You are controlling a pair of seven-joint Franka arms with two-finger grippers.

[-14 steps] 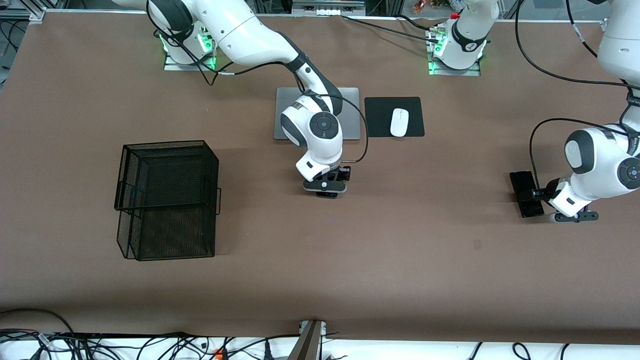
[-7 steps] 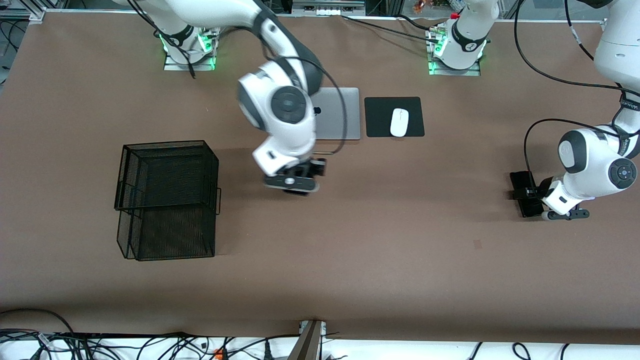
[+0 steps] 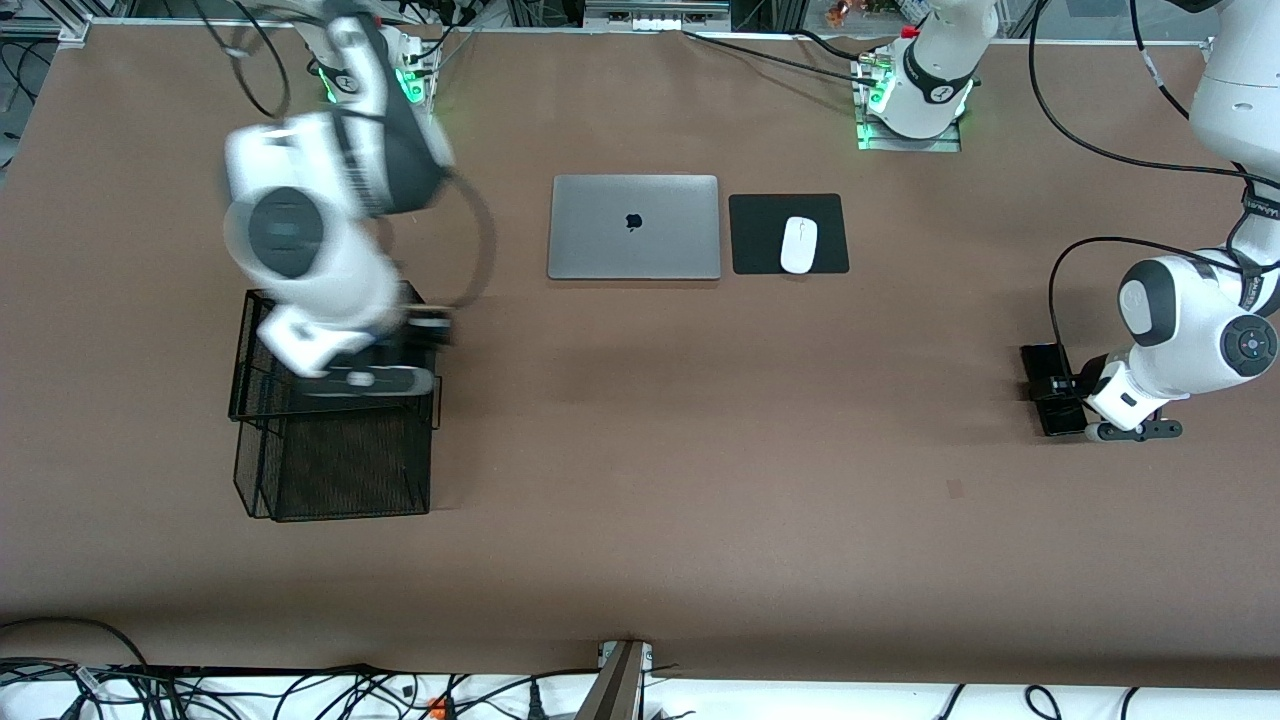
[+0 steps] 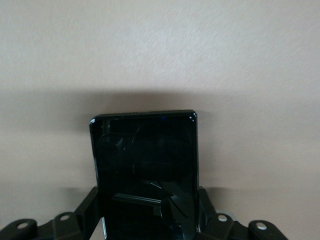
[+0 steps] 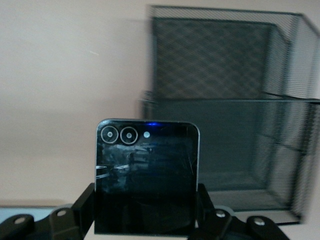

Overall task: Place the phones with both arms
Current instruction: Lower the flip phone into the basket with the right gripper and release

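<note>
My right gripper (image 3: 418, 338) is in the air over the black mesh basket's (image 3: 330, 460) edge toward the laptop. It is shut on the small squarish black phone (image 5: 146, 175), which has two camera rings and sits between the fingers in the right wrist view (image 5: 146, 210). My left gripper (image 3: 1062, 386) is low at the left arm's end of the table. It is shut on the long slim black phone (image 3: 1040, 358), seen between the fingers in the left wrist view (image 4: 145, 160). The lavender phone is out of view.
The basket has two tiers and shows in the right wrist view (image 5: 225, 65). A silver laptop (image 3: 634, 228) lies near the bases, with a white mouse (image 3: 798, 244) on a black pad (image 3: 760, 235) beside it. Cables run along the front edge.
My right arm has swung fast from the table's middle toward the basket, carrying the small black phone. My left gripper slid onto the long black phone, then stayed put.
</note>
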